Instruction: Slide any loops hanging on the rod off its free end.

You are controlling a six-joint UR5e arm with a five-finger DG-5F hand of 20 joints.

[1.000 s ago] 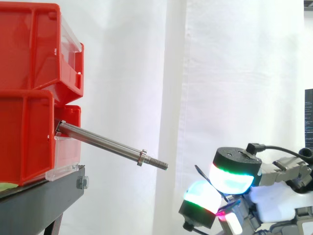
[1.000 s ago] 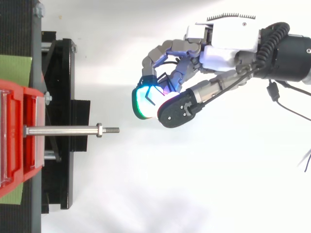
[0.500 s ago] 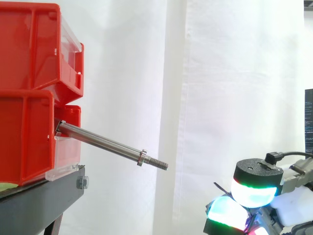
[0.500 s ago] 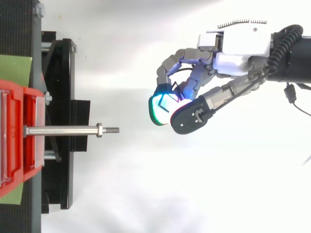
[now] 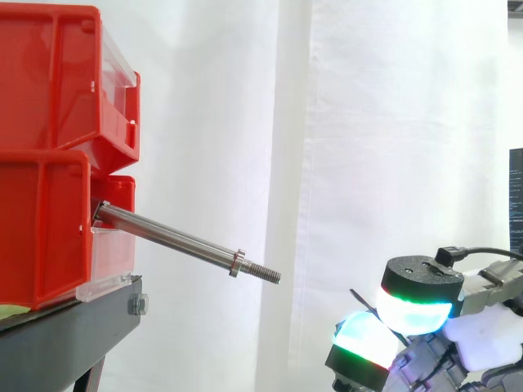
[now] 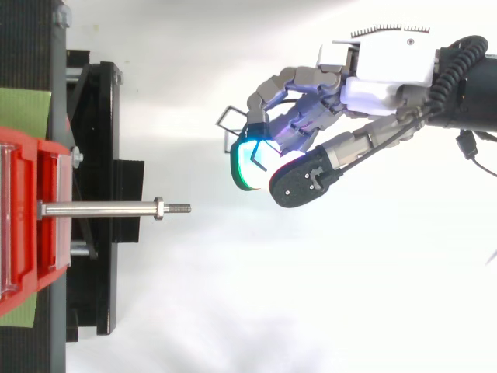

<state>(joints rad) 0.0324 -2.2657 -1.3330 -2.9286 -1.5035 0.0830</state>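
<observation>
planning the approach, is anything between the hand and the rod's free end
Nothing visible does: only open space lies between the rod's free end and the hand, whose fingers pinch a thin black loop.

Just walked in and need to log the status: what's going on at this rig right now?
The robot hand with glowing fingertip pads hovers off to the side of the steel rod that sticks out of the stacked red plastic bins. Its curled fingers pinch what looks like a thin dark wire loop. The rod is bare from the bins to its threaded free end, so the loop appears to be off already.
</observation>
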